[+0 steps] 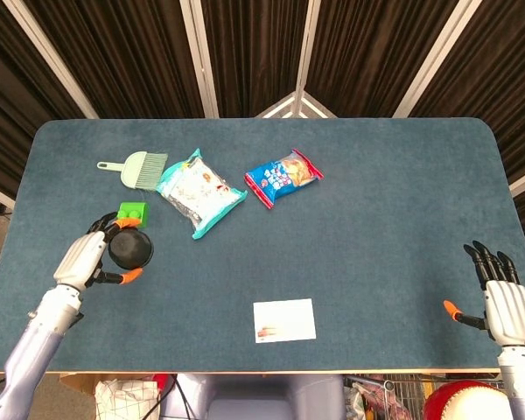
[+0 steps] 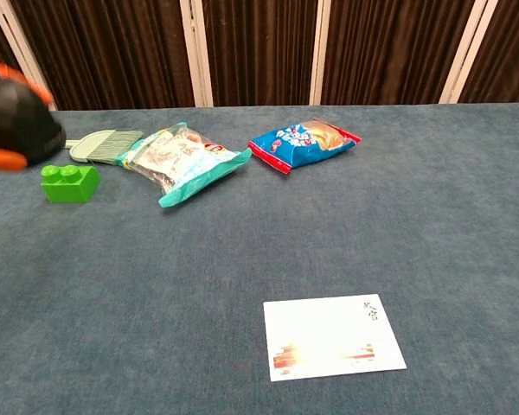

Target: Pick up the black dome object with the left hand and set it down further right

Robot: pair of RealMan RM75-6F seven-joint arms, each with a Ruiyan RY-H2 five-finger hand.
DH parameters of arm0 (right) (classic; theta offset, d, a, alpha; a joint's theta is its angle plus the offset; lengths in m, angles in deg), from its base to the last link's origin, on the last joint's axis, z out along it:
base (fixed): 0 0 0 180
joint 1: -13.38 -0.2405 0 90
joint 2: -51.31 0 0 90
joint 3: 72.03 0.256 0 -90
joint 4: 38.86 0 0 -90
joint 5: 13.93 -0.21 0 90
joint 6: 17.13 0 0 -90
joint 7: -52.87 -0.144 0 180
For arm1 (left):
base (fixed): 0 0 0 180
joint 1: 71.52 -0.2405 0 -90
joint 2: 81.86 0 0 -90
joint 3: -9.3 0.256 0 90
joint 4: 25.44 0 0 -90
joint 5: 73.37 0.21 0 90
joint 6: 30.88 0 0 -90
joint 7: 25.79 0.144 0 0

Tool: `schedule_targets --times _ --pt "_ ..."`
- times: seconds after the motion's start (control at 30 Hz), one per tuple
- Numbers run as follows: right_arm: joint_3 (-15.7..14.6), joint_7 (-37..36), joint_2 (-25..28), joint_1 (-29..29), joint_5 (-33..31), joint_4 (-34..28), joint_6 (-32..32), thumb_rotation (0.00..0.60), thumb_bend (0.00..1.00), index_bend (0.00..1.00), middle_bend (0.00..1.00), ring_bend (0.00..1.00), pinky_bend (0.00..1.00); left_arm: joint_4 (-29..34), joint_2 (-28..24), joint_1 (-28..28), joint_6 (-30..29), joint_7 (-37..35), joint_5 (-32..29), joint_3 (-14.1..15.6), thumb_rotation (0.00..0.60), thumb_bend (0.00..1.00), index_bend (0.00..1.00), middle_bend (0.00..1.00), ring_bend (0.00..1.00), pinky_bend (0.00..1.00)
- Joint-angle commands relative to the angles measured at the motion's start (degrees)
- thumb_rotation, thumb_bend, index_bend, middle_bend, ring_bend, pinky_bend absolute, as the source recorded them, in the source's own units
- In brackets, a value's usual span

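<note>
Robot's left hand (image 1: 86,260) grips the black dome object (image 1: 129,249) at the left side of the blue-grey table (image 1: 376,201), its orange-tipped fingers (image 1: 129,276) wrapped around the dome's rim from the near and far sides. In the head view the dome sits just right of the palm and directly in front of a green toy brick (image 1: 132,212), overlapping the brick's near edge. The chest view shows the dome at the frame's far left edge, above the table surface and higher than the brick, with orange fingertips visible at its top and bottom; the rest of the hand is out of that frame.

Behind the brick lies a pale green dustpan brush (image 1: 138,167), its handle pointing left. Just right of the brush sits a white-and-teal snack bag (image 1: 199,191), lying at an angle, and beyond that, near the table's middle, a blue-and-red snack bag (image 1: 283,178). A white card (image 1: 283,319) with small red print lies flat close to the table's near edge, well apart from the other items.

Right hand (image 1: 504,302) is held at the table's near right corner, well apart from everything, its dark fingers straight and spread, thumb out to the side, holding nothing. Dark curtains with pale vertical frames (image 2: 195,52) back the scene.
</note>
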Motion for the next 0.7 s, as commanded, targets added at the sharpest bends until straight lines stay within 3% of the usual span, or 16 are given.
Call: schedule_targets --times 0.03,0.5,0.7 --pt "-0.12 0.18 0.05 0.03 -0.01 -0.08 -0.12 0.6 0.22 0.1 0.07 0.12 0.04 -12.52 8.72 2.16 7.04 -4.55 -4.18 2.33 0.6 0.61 0.23 0.48 0.0 0.0" --pt "0.06 0.39 -0.61 -0.49 -0.33 0.54 -0.92 0.6 0.22 0.1 0.07 0.12 0.04 -19.05 14.03 1.94 5.47 -5.42 -1.53 3.22 0.6 0.61 0.22 0.44 0.0 0.0" --pt "-0.08 0.76 -0.94 -0.77 -0.43 0.76 -1.53 0.6 0.22 0.1 0.07 0.12 0.04 -22.08 17.05 2.43 3.89 -2.9 -0.82 3.38 0.6 0.61 0.21 0.32 0.0 0.0"
